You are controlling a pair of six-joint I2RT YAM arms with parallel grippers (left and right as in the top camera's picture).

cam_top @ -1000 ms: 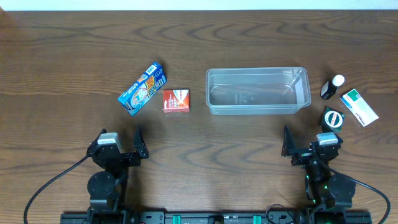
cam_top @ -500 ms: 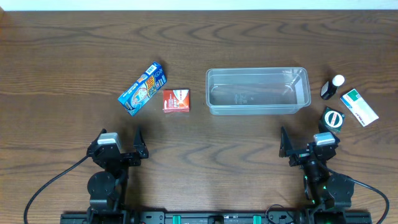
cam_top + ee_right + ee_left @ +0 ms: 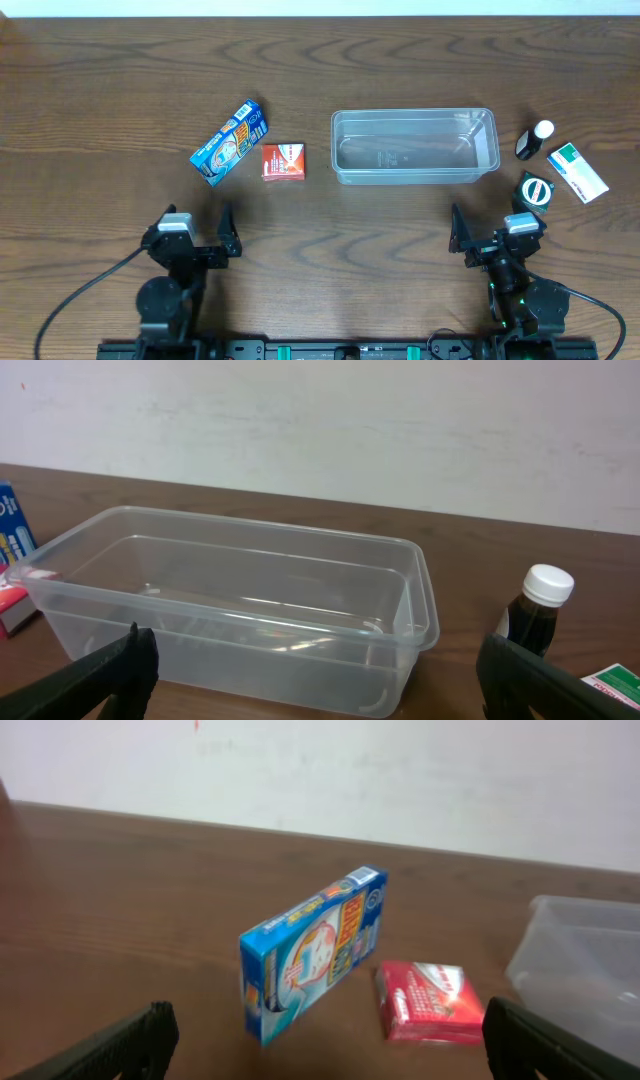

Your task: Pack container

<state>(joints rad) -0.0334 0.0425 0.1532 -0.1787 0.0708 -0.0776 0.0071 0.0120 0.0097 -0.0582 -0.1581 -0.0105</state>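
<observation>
Clock: read from overhead, 12 o'clock is the far edge of the table (image 3: 120, 80) and 6 o'clock is the robot's side.
Container: the clear tub (image 3: 415, 146) stands upright with its open top up, at about 2 o'clock from the table's middle, long side running 9 to 3. In the right wrist view (image 3: 240, 605) it fills most of the picture, and the wood shows through its walls.
Red box: lies flat (image 3: 283, 161) near the container, at its 9 o'clock, not touching it. It also shows in the left wrist view (image 3: 430, 1002).
Blue box: sits (image 3: 230, 142) just beside the red box, at its 10 o'clock, turned on a slant. From the left wrist (image 3: 312, 952) it looks to be standing on a long edge.
Bottle: a small dark bottle with a white cap (image 3: 534, 140) is at 3 o'clock of the container, close to its end wall but apart. The right wrist view shows it standing upright (image 3: 535, 615).
White-green box: lies flat (image 3: 577, 172) at 4 o'clock of the bottle, just beside it.
Dark green box: a square box with a white ring on its top, at 6 o'clock of the bottle; I cannot tell what is in it.
Left gripper: starting to move at the near edge, about 7 o'clock of the blue box and well apart. Its jaws are spread wide and hold nothing (image 3: 328, 1025).
Right gripper: parked (image 3: 497, 240) at 5 o'clock of the container, near the dark green box. Its jaws are also spread wide and hold nothing (image 3: 315, 655).
</observation>
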